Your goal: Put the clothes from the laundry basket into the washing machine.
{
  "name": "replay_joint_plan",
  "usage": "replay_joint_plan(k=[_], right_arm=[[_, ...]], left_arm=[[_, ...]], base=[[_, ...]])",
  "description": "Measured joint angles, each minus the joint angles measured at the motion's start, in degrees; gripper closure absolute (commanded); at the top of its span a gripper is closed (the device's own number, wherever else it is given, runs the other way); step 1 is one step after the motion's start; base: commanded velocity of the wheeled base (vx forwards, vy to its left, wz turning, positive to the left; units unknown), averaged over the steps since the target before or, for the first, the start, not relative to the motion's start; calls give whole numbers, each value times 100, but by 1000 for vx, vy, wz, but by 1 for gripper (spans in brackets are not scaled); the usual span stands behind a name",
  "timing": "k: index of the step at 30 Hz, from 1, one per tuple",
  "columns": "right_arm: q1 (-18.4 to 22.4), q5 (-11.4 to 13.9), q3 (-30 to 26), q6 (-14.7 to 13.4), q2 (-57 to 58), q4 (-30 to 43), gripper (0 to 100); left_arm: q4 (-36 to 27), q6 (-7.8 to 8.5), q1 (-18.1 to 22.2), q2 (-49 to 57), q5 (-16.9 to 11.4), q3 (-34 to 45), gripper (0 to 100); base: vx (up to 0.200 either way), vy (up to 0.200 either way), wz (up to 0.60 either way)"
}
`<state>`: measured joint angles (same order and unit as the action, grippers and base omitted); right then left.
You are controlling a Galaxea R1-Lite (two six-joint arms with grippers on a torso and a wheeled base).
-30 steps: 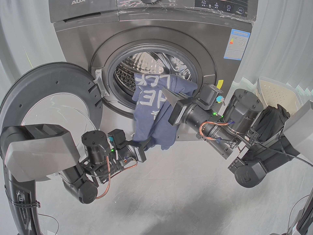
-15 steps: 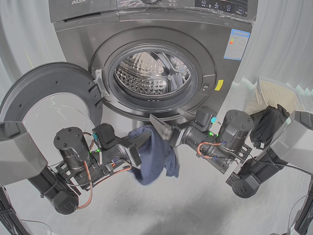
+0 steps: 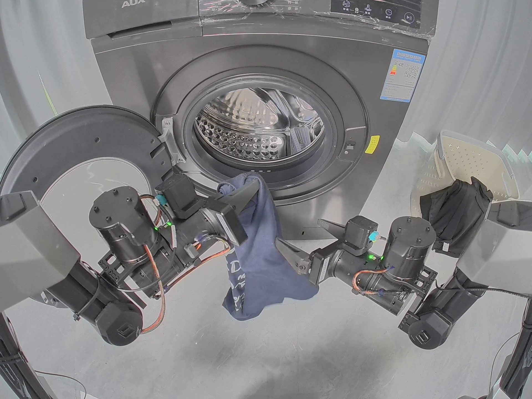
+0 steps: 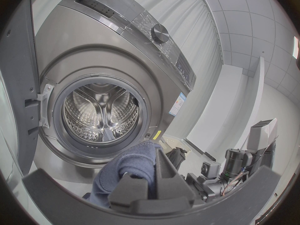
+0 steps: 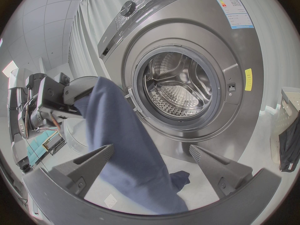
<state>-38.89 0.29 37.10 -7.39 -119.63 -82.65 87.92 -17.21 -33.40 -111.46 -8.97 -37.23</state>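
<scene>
Left gripper clenched on navy shirt top; shirt hangs, long axis vertical; right gripper released, beside it

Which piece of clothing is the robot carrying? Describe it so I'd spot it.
Find the grey washing machine, door open. Below its opening, a navy garment hangs from the left arm's jaws. Unlike the black garment on the basket, it bears pale lettering.

Black arms, grey shells, orange cables (small green lights).
</scene>
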Motion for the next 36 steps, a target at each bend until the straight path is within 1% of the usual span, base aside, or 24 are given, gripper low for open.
replay_joint_plan(k=[7, 12, 17, 24, 26, 30, 36], right_arm=[[-35, 82, 5, 61, 0, 0, 0], [-80, 145, 68, 138, -16, 7, 0], [-111, 165, 369, 228, -188, 24, 0], [-48, 171, 1029, 288, -599, 84, 0], [-2, 169, 1251, 294, -746, 100, 0], [188, 167, 1510, 318, -925, 119, 0], [606, 167, 1651, 327, -975, 104, 0]], left_arm=[[-11, 30, -5, -222, 228, -328, 100], [-44, 57, -6, -456, 466, -660, 100], [-138, 112, -9, -634, 585, -911, 100], [-176, 126, -33, -720, 613, -1029, 100], [-173, 126, -44, -723, 618, -1037, 100], [-169, 126, -57, -718, 633, -1029, 100], [-127, 129, -48, -720, 651, -974, 100]], base=[[0, 0, 0], [0, 0, 0], [0, 0, 0], [0, 0, 0], [0, 0, 0], [0, 0, 0], [0, 0, 0]])
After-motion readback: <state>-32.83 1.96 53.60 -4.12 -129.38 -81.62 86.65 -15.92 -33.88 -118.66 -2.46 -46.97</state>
